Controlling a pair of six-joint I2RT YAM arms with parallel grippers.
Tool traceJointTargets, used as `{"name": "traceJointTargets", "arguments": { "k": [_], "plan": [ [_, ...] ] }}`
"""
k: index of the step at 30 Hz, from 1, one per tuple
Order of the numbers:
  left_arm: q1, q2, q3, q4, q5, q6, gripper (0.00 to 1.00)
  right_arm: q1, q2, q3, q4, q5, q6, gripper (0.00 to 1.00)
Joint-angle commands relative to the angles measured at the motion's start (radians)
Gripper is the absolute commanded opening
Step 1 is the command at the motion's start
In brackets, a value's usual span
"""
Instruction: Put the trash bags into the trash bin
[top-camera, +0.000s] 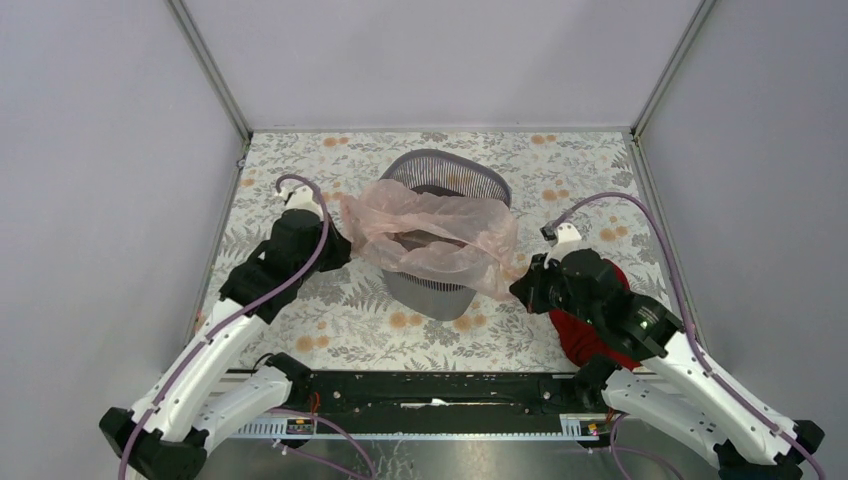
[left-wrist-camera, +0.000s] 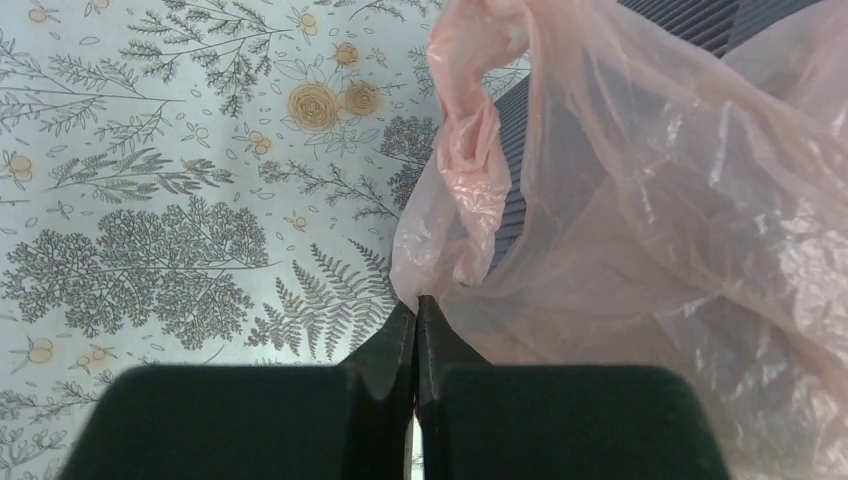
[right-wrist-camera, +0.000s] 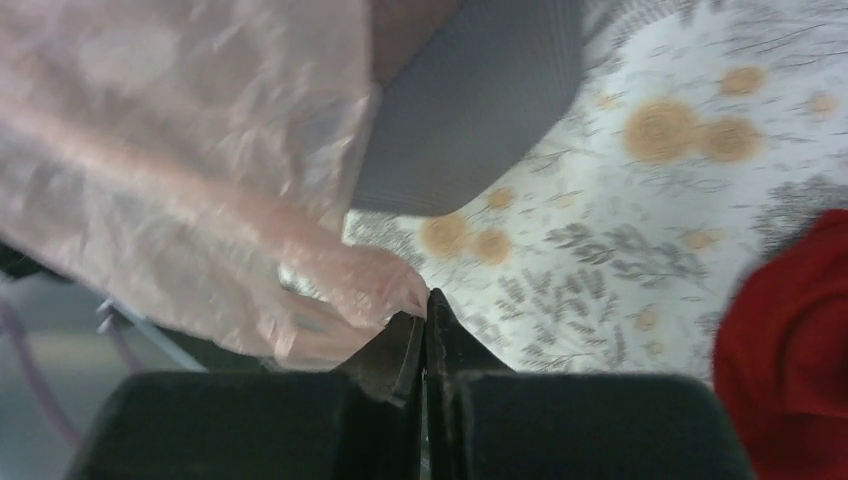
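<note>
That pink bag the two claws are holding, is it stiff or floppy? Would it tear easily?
Probably very floppy: the pink bag sags and wrinkles between the left gripper and right gripper. Likely light and easily torn, since the bin shows through it.

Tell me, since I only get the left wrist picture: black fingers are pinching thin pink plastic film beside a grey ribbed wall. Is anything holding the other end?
Observer: Yes. The right gripper is shut on the opposite edge of the thin, translucent pale-pink plastic bag.
Operator: And that grey wall?
Observer: It is a dark grey mesh wastebasket standing upright mid-table. The bag is spread across the near part of its mouth, and the far rim is bare.
Operator: Anything else around?
Observer: A dark red cloth lies on the floral table, close to that gripper.
</note>
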Motion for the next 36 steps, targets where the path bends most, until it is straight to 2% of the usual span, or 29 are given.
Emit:
{"name": "traceJointTargets", "arguments": {
  "k": [1,3,4,6,9,11,13,15,19,21,23,28,33,36],
  "plan": [
    [0.005,0.011,0.047,0.079,0.000,0.024,0.07,0.002,0.083,0.054,0.084,0.251,-0.041,0.05],
    [0.005,-0.014,0.070,0.053,-0.006,0.059,0.26,0.002,0.120,0.100,0.055,0.270,-0.079,0.19],
    [0.005,-0.034,0.074,0.036,-0.021,0.077,0.31,0.002,0.127,0.110,0.043,0.268,-0.104,0.25],
    [0.005,-0.075,0.086,-0.013,-0.049,0.109,0.36,0.002,0.109,0.111,0.046,0.227,-0.163,0.31],
    [0.005,-0.122,0.114,-0.094,-0.002,0.136,0.49,0.002,0.062,0.120,0.043,0.169,-0.217,0.42],
    [0.005,-0.144,0.131,-0.126,0.019,0.138,0.54,0.002,0.036,0.153,0.021,0.147,-0.249,0.57],
    [0.005,-0.172,0.139,-0.137,0.000,0.145,0.55,0.002,0.021,0.185,-0.006,0.076,-0.303,0.73],
    [0.005,-0.206,0.131,-0.114,-0.016,0.188,0.60,0.002,0.016,0.214,-0.047,-0.027,-0.359,0.82],
    [0.005,-0.198,0.150,-0.077,-0.059,0.289,0.74,0.002,0.020,0.260,-0.115,-0.068,-0.380,0.87],
    [0.005,-0.150,0.189,-0.064,-0.073,0.302,0.87,0.002,0.029,0.287,-0.110,-0.078,-0.371,0.91],
    [0.005,-0.112,0.215,-0.020,-0.066,0.312,0.93,0.002,0.040,0.310,-0.077,-0.106,-0.372,0.98],
    [0.005,-0.025,0.286,0.045,-0.020,0.310,0.97,0.002,0.097,0.359,-0.025,-0.035,-0.357,0.99],
    [0.006,-0.003,0.292,0.097,0.120,0.330,0.98,0.003,0.172,0.455,-0.060,-0.021,-0.366,1.00],
    [0.005,0.005,0.268,0.122,0.126,0.333,0.98,0.002,0.214,0.481,-0.069,-0.021,-0.379,0.99]
  ]
}}
